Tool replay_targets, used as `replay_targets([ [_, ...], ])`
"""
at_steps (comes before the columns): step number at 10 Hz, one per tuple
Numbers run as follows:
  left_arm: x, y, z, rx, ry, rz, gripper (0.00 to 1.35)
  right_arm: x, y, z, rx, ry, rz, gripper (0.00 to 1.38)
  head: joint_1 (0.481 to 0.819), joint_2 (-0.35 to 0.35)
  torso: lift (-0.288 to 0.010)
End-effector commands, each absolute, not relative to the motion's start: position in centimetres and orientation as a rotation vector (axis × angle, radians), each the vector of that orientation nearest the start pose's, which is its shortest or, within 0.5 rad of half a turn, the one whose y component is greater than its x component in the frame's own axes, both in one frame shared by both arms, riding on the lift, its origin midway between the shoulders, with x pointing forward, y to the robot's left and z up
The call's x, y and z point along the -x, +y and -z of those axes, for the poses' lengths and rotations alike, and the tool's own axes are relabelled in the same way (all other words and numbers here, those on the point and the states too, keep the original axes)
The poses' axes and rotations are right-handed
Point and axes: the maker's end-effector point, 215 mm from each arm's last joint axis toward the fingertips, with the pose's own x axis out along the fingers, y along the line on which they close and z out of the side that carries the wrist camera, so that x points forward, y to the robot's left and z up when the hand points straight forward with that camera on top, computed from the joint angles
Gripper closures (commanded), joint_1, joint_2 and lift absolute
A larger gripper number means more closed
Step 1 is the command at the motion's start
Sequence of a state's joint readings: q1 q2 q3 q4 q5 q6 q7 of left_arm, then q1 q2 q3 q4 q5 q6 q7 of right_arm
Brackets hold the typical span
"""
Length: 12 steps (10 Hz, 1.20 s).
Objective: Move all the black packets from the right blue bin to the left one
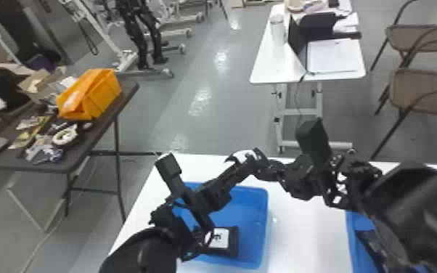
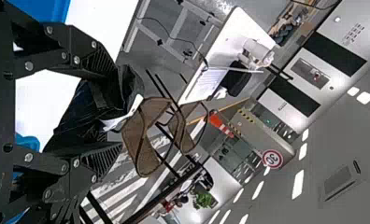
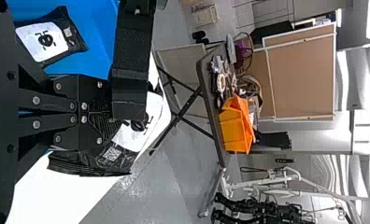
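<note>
While table separates both bins, right pincer holds a packet.

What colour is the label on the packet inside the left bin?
The label is white with black marks; best view: right wrist.

two blue bins, at least two black packets, two end effectors, two brown chairs, one orange bin

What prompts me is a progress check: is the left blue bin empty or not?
Not empty: in the head view, a black packet with a white label lies inside the left blue bin.
</note>
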<state>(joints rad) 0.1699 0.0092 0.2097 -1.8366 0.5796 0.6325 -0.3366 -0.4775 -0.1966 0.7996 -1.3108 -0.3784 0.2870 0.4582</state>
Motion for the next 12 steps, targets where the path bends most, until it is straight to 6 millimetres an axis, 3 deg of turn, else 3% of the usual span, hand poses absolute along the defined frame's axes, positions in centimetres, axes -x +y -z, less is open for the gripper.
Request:
replay_targets([
  [1,-51.0,19.2,40.4,0.618,0.352,0.323,1.21,-52.2,12.5,39.5,0.134,0.325,-1.120,1.27,0.695,0.328,0.000],
  [4,-51.1,19.5,39.6,0.630,0.308,0.314,1.22,-52.1,12.7,39.6,0.135,0.328,-1.122,1.23,0.695,0.327,0.000],
  [5,-51.1,20.1,39.4,0.631,0.291,0.301,1.22,-52.0,12.7,39.8,0.132,0.331,-1.122,0.78,0.695,0.329,0.000],
  [6,-51.1,21.0,39.2,0.624,0.269,0.282,1.22,-52.1,12.3,39.8,0.142,0.331,-1.111,0.23,0.695,0.333,0.000],
  [7,-51.3,22.5,38.5,0.601,0.226,0.250,1.22,-52.9,10.6,39.6,0.157,0.326,-1.061,0.01,0.695,0.340,0.000],
  [9,-50.4,28.7,37.9,0.427,0.133,0.121,1.22,-54.8,4.0,39.4,0.047,0.309,-0.867,0.19,0.695,0.341,0.000],
  [11,-47.6,33.3,36.6,0.088,0.025,0.008,1.17,-56.1,-4.3,38.5,-0.072,0.247,-0.616,0.24,0.695,0.326,0.000],
  [12,-46.3,34.5,36.6,0.022,0.008,-0.033,1.10,-55.9,-7.0,38.3,-0.091,0.233,-0.559,0.24,0.695,0.313,0.000],
])
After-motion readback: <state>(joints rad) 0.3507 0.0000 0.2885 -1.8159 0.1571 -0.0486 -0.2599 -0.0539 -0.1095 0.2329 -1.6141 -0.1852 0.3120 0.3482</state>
